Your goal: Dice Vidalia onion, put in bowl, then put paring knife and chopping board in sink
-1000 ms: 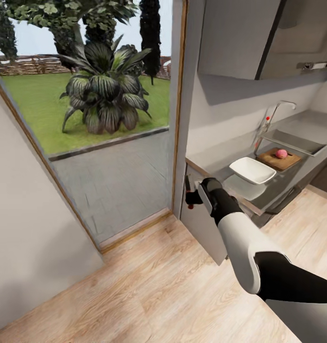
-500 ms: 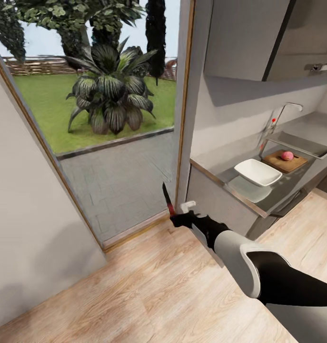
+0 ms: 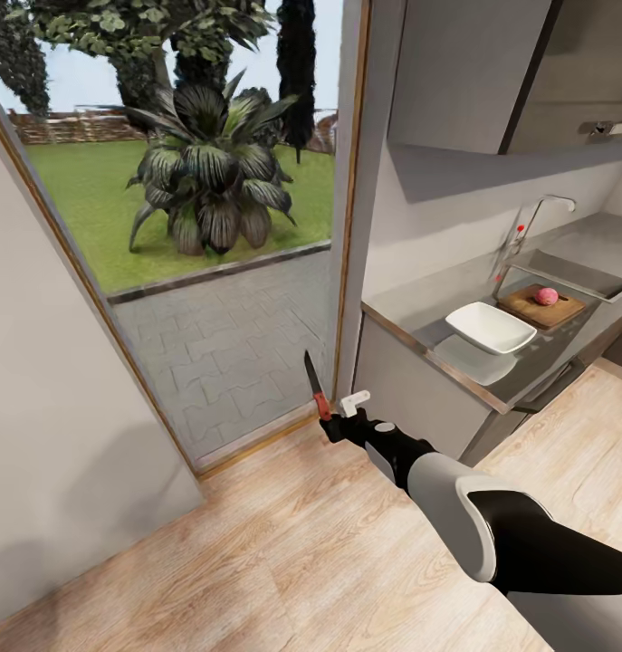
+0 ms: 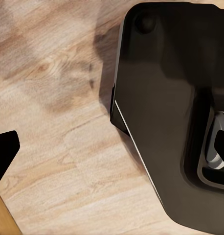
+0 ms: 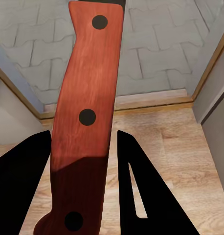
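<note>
The right pincer (image 3: 336, 418) grips the paring knife (image 3: 314, 388) by its red handle, blade pointing up, low above the wooden floor (image 3: 283, 552) near the open doorway (image 3: 202, 272). On the worktop (image 3: 437, 299) beyond sit the white bowl (image 3: 490, 327), then the chopping board (image 3: 539, 308) bearing the Vidalia onion (image 3: 547, 295), beside the sink (image 3: 573, 272). Whether the left pincer (image 4: 2, 152) is wide or narrow I cannot tell.

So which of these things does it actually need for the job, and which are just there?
Needed: paring knife in the right gripper; Vidalia onion on the chopping board; bowl; sink; countertop.

Just there: garden plant, wall cabinets, wooden floor.
</note>
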